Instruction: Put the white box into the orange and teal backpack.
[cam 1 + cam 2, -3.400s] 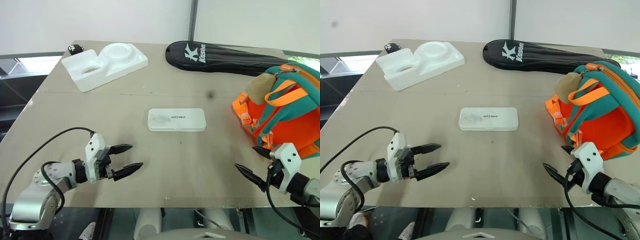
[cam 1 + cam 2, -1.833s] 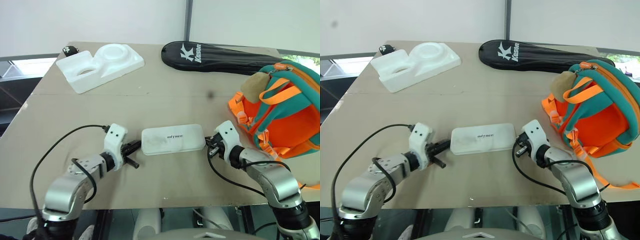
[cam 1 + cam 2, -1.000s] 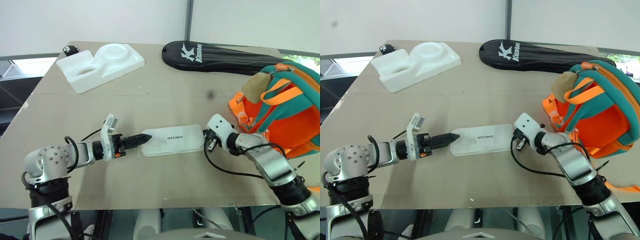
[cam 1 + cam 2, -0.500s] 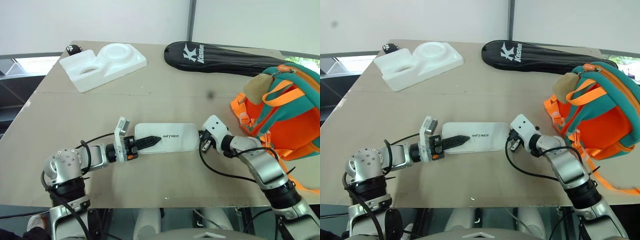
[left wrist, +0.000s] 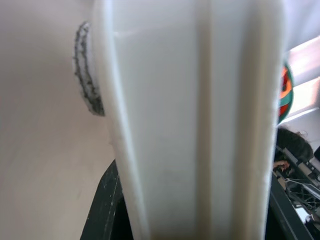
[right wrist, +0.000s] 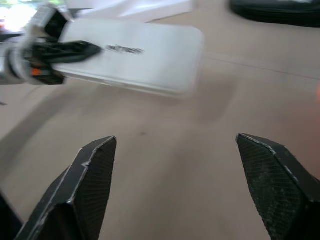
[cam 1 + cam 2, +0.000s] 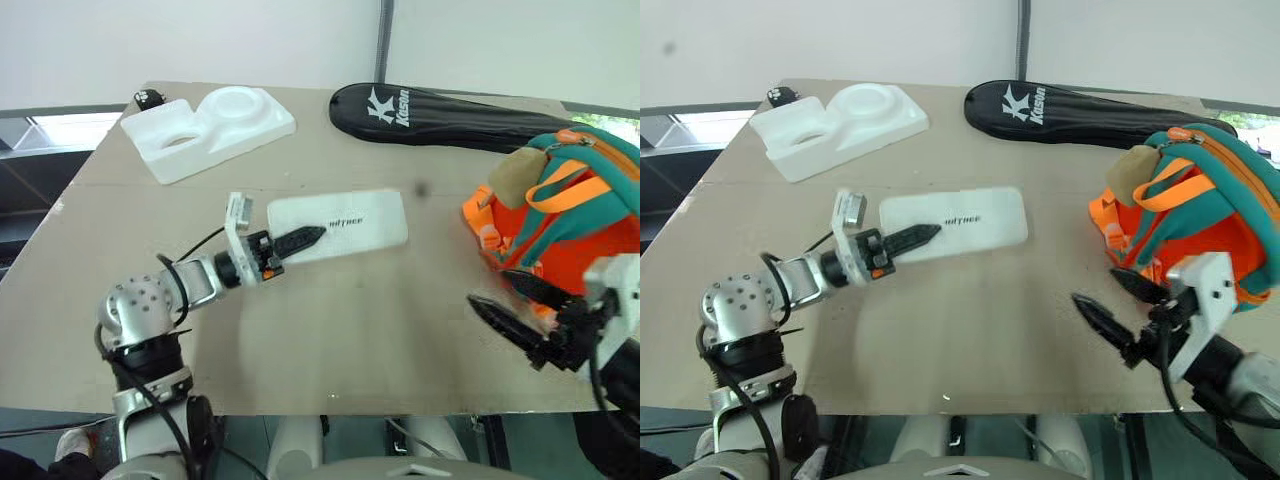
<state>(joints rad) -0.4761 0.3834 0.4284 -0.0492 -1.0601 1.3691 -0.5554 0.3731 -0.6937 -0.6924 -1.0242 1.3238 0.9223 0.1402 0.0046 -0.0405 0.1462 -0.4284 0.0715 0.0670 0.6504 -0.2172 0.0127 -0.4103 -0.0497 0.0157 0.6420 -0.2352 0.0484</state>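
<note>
The left gripper (image 7: 300, 240) pinches the left end of the flat translucent white plastic box (image 7: 345, 223), holding it above the tan table (image 7: 330, 330) near its middle. The right gripper (image 7: 515, 310), fingers spread wide and holding nothing, hangs at the near right edge, just in front of the rounded orange and teal fabric backpack (image 7: 570, 220) standing at the right.

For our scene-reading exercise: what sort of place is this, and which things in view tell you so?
Probably an indoor robot test room: a plain board table before bare white walls, laid out with unrelated props, namely a black racket bag, a white foam tray and a backpack.
</note>
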